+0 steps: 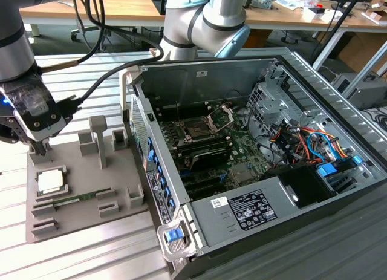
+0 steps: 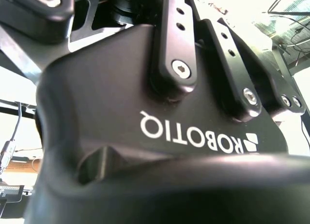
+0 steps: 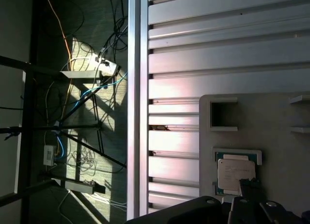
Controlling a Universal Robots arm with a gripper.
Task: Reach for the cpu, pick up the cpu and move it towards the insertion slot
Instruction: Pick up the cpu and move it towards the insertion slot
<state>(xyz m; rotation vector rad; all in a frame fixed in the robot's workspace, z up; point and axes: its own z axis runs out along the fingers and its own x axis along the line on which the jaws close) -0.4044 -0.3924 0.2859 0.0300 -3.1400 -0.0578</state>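
The cpu is a small pale square chip lying flat in a recess of the grey tray at the exterior view's left. In the first wrist view the cpu rests in its green-edged recess, with a dark part of the gripper overlapping its near edge. My gripper hangs just above the tray, a little behind the cpu and not touching it. The insertion slot, a dark square socket with a raised metal bracket, sits on the motherboard inside the open computer case. The second wrist view shows the gripper's black housing.
The open computer case lies at the exterior view's right, its side wall next to the tray. A green memory stick lies in the tray in front of the cpu. Grey posts stand up from the tray. Cables trail behind the arm.
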